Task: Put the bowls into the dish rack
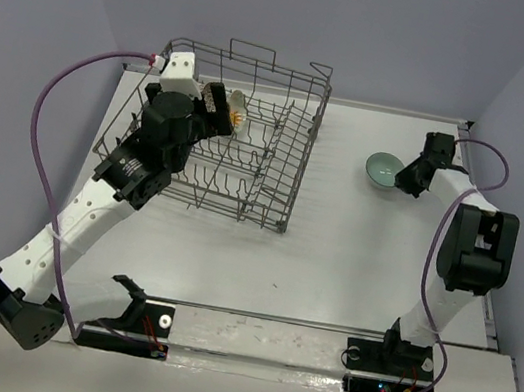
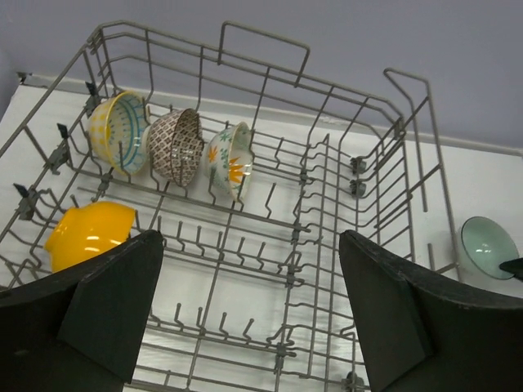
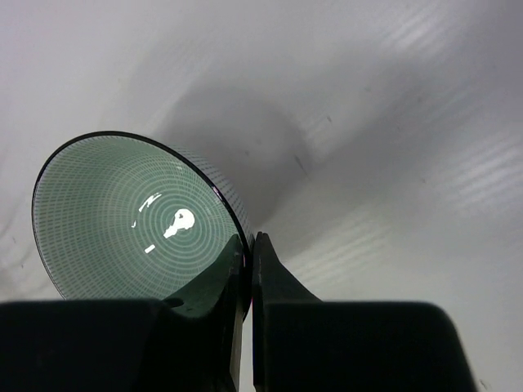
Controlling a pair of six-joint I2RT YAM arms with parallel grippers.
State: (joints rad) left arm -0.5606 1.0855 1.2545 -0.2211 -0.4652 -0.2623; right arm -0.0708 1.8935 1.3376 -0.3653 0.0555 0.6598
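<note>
While the right gripper [image 3: 248, 245] pinches the rim of the teal bowl [image 3: 131, 216] on the table [image 1: 332, 259], right of the dish rack [image 1: 259, 155], the left gripper [image 2: 251, 253] hangs spread above that rack; four other bowls [image 2: 176, 145] rest inside it.

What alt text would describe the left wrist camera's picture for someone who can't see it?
Grey wire dish rack holding three patterned bowls on edge in a back-left row and an orange-yellow bowl nearer. A teal bowl shows outside the rack at far right; two dark open fingers frame the bottom.
</note>
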